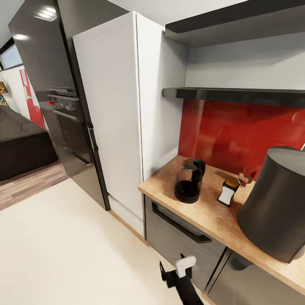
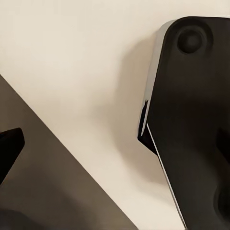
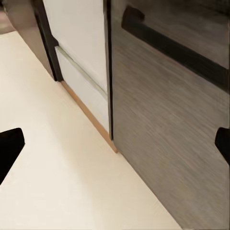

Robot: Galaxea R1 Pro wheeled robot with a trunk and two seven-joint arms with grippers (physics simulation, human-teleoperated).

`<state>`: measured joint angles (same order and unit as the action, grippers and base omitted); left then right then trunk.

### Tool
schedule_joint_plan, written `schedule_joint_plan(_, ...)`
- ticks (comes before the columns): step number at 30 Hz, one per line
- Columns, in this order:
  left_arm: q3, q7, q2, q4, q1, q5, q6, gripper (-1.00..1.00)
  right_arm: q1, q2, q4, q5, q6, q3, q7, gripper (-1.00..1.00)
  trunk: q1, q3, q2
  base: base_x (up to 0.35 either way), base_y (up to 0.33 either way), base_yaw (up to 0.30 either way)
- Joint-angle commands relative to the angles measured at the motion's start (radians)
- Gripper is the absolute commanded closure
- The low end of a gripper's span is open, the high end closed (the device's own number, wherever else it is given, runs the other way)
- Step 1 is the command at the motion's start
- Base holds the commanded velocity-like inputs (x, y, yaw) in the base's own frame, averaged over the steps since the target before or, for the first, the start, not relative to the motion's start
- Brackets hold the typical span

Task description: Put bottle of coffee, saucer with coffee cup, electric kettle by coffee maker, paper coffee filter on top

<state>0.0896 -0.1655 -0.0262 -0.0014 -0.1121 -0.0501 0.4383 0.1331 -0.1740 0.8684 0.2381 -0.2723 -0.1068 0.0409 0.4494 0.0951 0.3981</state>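
The kitchen countertop (image 1: 212, 218) runs along the right of the head view under a red backsplash. On it stand the black glassy electric kettle (image 1: 189, 181), the small bottle of coffee (image 1: 228, 191) with its tan cap, and the coffee maker (image 1: 275, 203), a tall dark grey cylinder. Above them hangs the black kitchen shelf (image 1: 237, 95), bare where it shows. My right gripper (image 1: 173, 273) (image 3: 115, 146) is low in front of the cabinet front, open and holding nothing. My left gripper (image 2: 115, 143) is open over the floor. The saucer, coffee cup and paper coffee filter are out of view.
A tall white cabinet (image 1: 114, 114) and a black oven column (image 1: 63, 106) stand left of the counter. A grey drawer front with a black handle (image 1: 178, 224) (image 3: 172, 48) faces my right gripper. Cream floor (image 1: 63, 245) spreads to the left, with a dark sofa (image 1: 21, 144) beyond.
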Motion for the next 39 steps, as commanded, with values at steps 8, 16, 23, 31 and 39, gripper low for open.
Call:
schedule_joint_plan(8,0.007,0.003,0.001,-0.002,0.0,0.0,0.008,-1.0,0.001,-0.001,0.447,-0.072,0.082,-0.068,0.001,-1.0,0.001,0.002,0.002,0.0,0.0,0.0)
schedule_joint_plan(16,0.006,0.003,0.0,0.0,0.0,0.0,0.008,-1.0,0.344,-0.001,0.644,-0.157,0.435,-0.07,-0.002,-1.0,0.001,0.002,0.002,0.0,0.0,0.0)
schedule_joint_plan(23,0.007,0.003,0.0,0.0,0.0,-0.002,0.004,-1.0,0.569,-0.001,0.644,-0.157,0.581,0.015,-0.002,-1.0,0.001,0.002,0.002,0.104,-0.044,0.0)
schedule_joint_plan(31,0.007,0.003,0.001,0.0,0.0,-0.002,0.004,-1.0,0.624,-0.001,0.63,-0.157,0.66,0.146,0.003,-1.0,0.001,0.002,0.002,0.207,-0.195,0.0)
schedule_joint_plan(39,0.007,0.003,0.0,0.0,0.0,-0.002,0.005,-1.0,0.626,-0.001,0.614,-0.153,0.67,0.168,0.005,-1.0,0.001,0.002,0.002,0.043,-0.044,0.0)
